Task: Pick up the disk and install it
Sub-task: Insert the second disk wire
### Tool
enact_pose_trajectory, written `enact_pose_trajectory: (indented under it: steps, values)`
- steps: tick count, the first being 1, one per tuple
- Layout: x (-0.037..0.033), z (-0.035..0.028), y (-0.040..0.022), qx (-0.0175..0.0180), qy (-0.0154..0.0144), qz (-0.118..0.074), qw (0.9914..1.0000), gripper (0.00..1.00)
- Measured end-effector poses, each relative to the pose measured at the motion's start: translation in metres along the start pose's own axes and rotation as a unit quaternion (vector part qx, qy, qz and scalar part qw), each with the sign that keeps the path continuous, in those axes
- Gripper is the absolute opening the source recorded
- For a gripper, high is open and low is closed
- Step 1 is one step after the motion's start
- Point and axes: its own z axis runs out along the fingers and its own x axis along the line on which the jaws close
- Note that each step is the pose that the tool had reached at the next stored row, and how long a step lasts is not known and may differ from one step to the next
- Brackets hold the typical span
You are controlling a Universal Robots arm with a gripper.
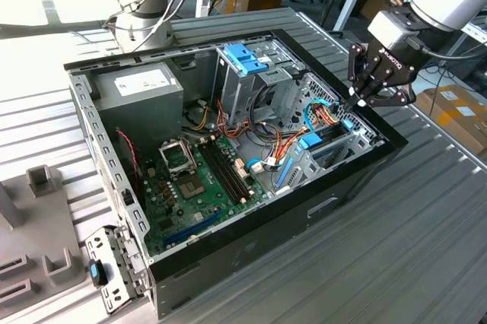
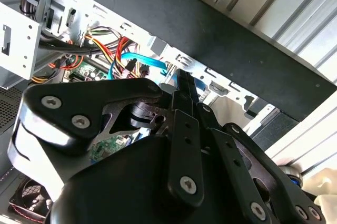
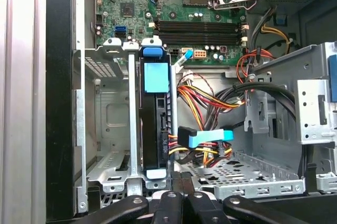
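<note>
Black gripper links fill the foreground of the second wrist view, and the gripper [image 2: 181,84] ends at narrow tips drawn close together with nothing between them. In the exterior view the gripper [image 1: 356,100] hangs over the case's edge toward the exterior view's right, tips down just above the drive bay.

Largest is the table [image 1: 396,263], a ribbed grey metal surface. On it lies the case [image 1: 266,225], black outside, side panel off, open upward. Along its floor sits the green motherboard [image 1: 194,183] with dark memory slots. At the far corner toward the exterior view's left is the grey power supply [image 1: 141,92]. Near the far edge stands a metal cage with a broad blue handle [image 1: 245,58].

At the case's edge under the gripper, the disk [image 3: 155,124] stands on its side in the drive bay [image 3: 108,124], dark body with light-blue rail ends, seated between the bay's metal walls. In the exterior view the disk [image 1: 313,141] shows as a blue tab. Beside it run red, yellow and orange cables [image 3: 205,100] and a blue data cable [image 3: 208,137].
</note>
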Motion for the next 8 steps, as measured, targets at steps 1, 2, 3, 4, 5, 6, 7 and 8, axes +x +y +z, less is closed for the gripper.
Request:
enact_pose_trajectory:
  steps: [1,2,3,4,5,6,7,8]
  values:
    - [0.0,-0.0002,0.0005,0.0001,0.0,0.0,1.0,0.11]
    - [0.0,-0.0003,0.0013,0.0003,0.0,0.0,1.0,0.11]
    - [0.0,-0.0002,0.0016,0.0003,-0.0001,0.0,1.0,0.11]
    - [0.0,-0.0002,0.0016,0.0003,-0.0001,0.0,1.0,0.11]
    - [0.0,-0.0003,0.0017,0.0003,0.0,0.0,1.0,0.11]
    - [0.0,-0.0003,0.0017,0.0003,0.0,0.0,1.0,0.11]
    - [0.0,-0.0003,0.0018,0.0003,0.0,0.0,1.0,0.11]
    - [0.0,-0.0003,0.0018,0.0003,0.0,0.0,1.0,0.11]
